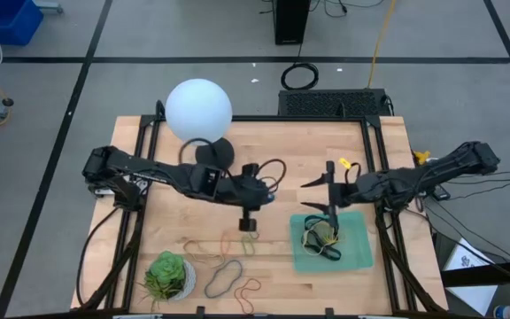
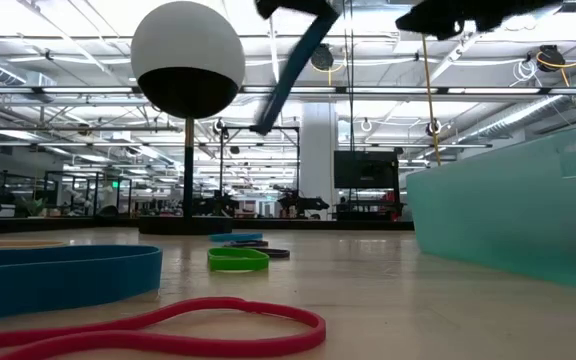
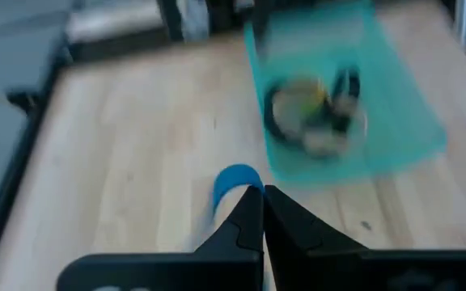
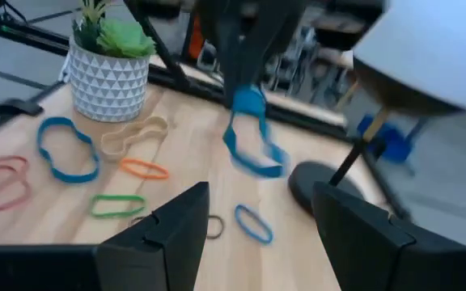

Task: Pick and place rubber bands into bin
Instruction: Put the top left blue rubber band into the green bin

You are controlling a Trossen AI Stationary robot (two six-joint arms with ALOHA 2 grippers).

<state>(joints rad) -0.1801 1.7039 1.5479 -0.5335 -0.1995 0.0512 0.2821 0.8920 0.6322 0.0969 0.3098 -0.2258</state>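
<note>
High view: the left end effector (image 1: pixel 249 221) hangs over the middle of the wooden surface (image 1: pixel 264 146), fingers pressed together on a blue rubber band (image 4: pixel 252 137) that dangles below them, seen most clearly in the right wrist view, where the loop hangs free above the wood. In the left wrist view the same band (image 3: pixel 235 182) shows just beyond the closed dark fingertips (image 3: pixel 249 212). The right end effector (image 1: pixel 324 197) sits right of centre in the frame, at the upper edge of the bin (image 1: pixel 357 252), its fingers spread wide and holding nothing; the right wrist view shows the two fingers (image 4: pixel 176 226) well apart. The mint-green bin lies in the lower right part of the surface and already holds a tangle of black, yellow and tan bands (image 1: pixel 320 237). More loose rubber bands (image 1: pixel 224 276) lie on the wood in the lower middle of the frame, left of the bin and below the left end effector; the right wrist view shows a blue, a tan, an orange, a green and a pink one among them. A white pot with a green succulent (image 1: pixel 168 276) stands at the lower left, and a round white globe lamp (image 1: pixel 198 108) on a black base stands at the upper middle.
</note>
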